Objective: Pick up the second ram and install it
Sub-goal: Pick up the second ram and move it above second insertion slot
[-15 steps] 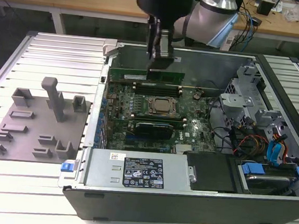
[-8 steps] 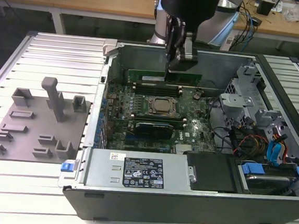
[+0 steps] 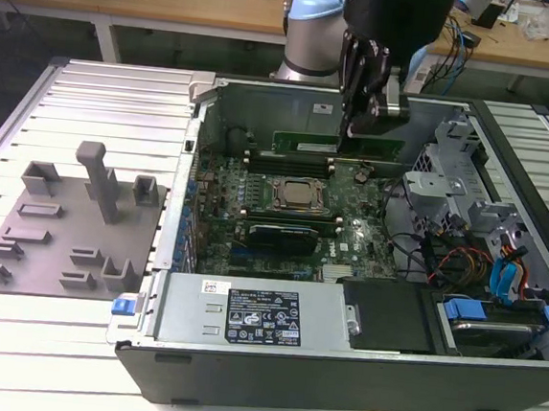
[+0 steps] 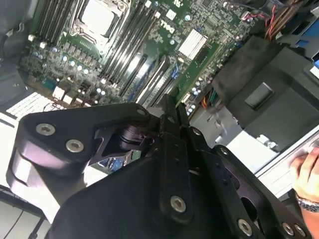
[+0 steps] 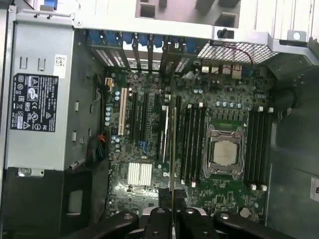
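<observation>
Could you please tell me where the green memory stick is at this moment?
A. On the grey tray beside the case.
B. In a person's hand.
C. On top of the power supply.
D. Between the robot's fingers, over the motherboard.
D: in the first wrist view the memory stick runs edge-on out from between the fingers, over the motherboard.

My gripper (image 3: 351, 128) hangs inside the open computer case (image 3: 336, 384), clamped on the top edge of the second ram (image 3: 304, 144). The green stick stands on edge, level, just beyond the CPU socket (image 3: 298, 194); contact with the motherboard (image 3: 348, 241) not discernible. Grey fixture plate (image 3: 20, 260) lies well apart, at the exterior view's left.
</observation>
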Motion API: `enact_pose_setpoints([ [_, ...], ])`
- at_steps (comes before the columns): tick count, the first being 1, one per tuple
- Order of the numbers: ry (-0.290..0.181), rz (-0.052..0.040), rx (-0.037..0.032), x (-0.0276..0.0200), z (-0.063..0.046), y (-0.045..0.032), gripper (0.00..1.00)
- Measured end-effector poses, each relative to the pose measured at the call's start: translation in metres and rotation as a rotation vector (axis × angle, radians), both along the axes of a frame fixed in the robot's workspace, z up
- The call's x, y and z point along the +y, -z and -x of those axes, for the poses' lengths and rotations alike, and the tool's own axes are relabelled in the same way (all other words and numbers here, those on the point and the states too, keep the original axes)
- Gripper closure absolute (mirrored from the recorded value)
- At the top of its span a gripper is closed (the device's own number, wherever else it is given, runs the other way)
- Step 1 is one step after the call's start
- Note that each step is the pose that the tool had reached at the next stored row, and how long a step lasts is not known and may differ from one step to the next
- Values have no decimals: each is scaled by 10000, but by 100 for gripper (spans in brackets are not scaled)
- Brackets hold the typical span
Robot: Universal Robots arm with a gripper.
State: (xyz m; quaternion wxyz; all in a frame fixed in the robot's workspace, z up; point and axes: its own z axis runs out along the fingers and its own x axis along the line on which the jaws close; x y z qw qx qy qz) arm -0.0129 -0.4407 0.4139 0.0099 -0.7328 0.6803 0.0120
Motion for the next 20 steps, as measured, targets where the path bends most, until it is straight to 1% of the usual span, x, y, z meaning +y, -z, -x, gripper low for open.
enact_pose_setpoints([
  [3,72,-15,5,24,-40,55,89],
  [6,296,-23,9,29,-58,103,89],
  [8,580,-24,9,29,-61,130,89],
  [10,1133,-25,7,30,-63,178,89],
  [11,1300,-24,8,31,-63,188,89],
  [13,1462,-25,8,37,-63,216,89],
  [15,1580,-24,8,61,-62,262,89],
  [16,1621,-26,7,81,-62,281,89],
  [17,1645,-24,7,117,-62,299,89],
  [18,1651,-24,6,136,-63,316,89],
  [20,1642,-26,6,139,-63,350,89],
])
